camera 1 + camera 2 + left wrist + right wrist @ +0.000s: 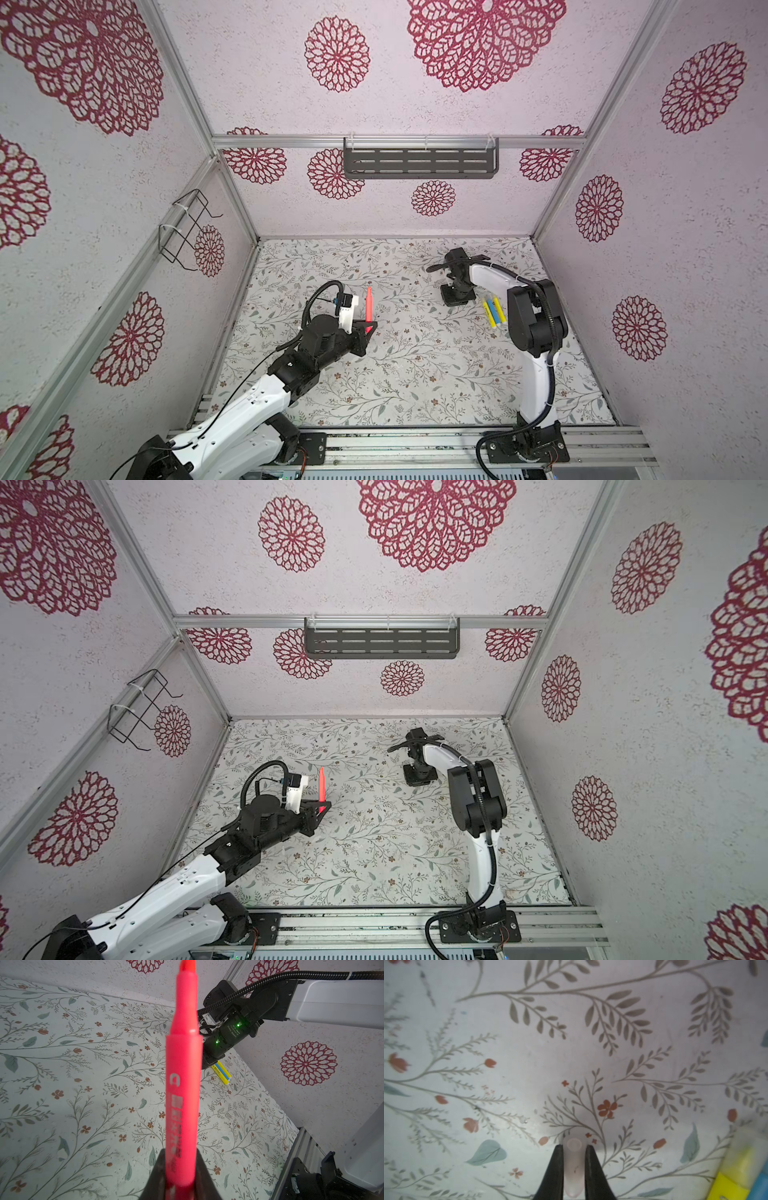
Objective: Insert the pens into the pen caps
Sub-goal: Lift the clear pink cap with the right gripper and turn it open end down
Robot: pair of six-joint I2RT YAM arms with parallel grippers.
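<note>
Gripping red pen (369, 307), left jaws raised, right jaws pointing down, pinching pen cap (573, 1169)

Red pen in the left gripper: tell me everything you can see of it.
The red pen is a thick neon red-pink marker that looks like smooth plastic. It has a wide barrel with white print, a step to a narrower neck, then a tapered tip with no cap on it. It looks roughly upright, tip up, held above the floral mat. Only the left gripper touches it, shut on its lower barrel.
</note>
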